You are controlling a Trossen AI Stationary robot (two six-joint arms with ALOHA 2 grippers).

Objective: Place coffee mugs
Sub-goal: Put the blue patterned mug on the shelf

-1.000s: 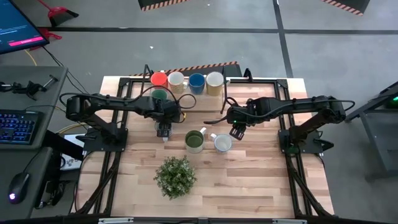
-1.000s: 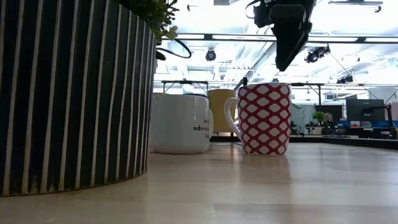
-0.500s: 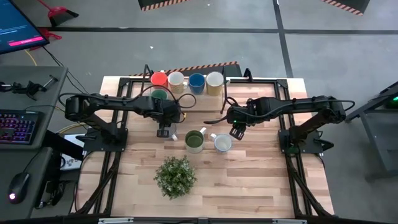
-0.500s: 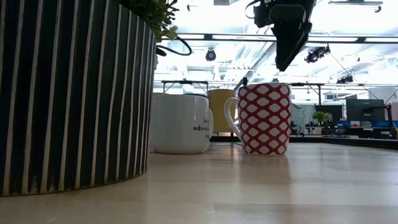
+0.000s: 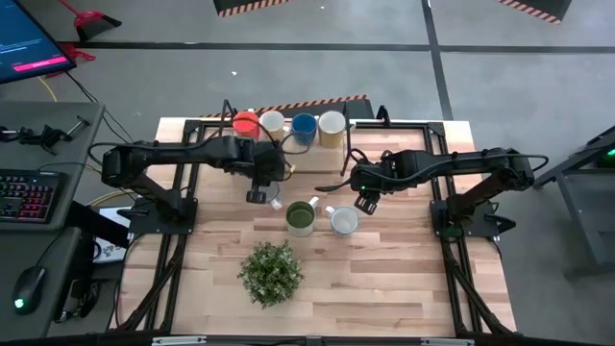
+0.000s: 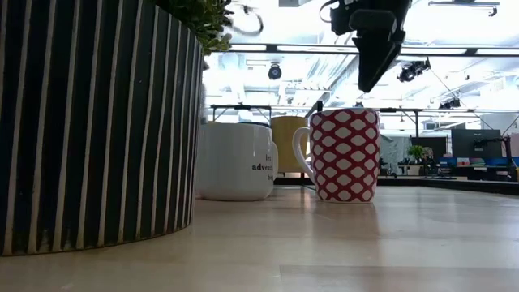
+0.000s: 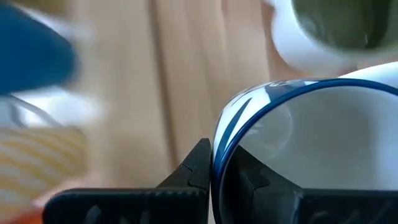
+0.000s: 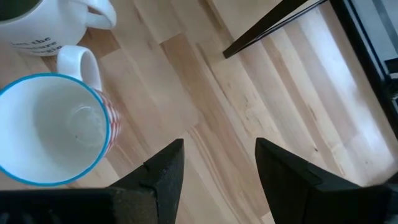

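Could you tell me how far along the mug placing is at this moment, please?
Two mugs stand mid-table: the green-lined mug and the red-patterned mug. The left gripper grips the blue-rimmed mug by its rim. Four mugs wait at the far edge. The right gripper hovers open.

Even, bright overhead light is cast over the table (image 5: 384, 279), with only soft shadows. In the low view, glare is thrown by ceiling lamps behind the right gripper (image 6: 375, 57), seen as a dark silhouette. Beyond the left gripper (image 7: 214, 168), the background is heavily smeared by blur.
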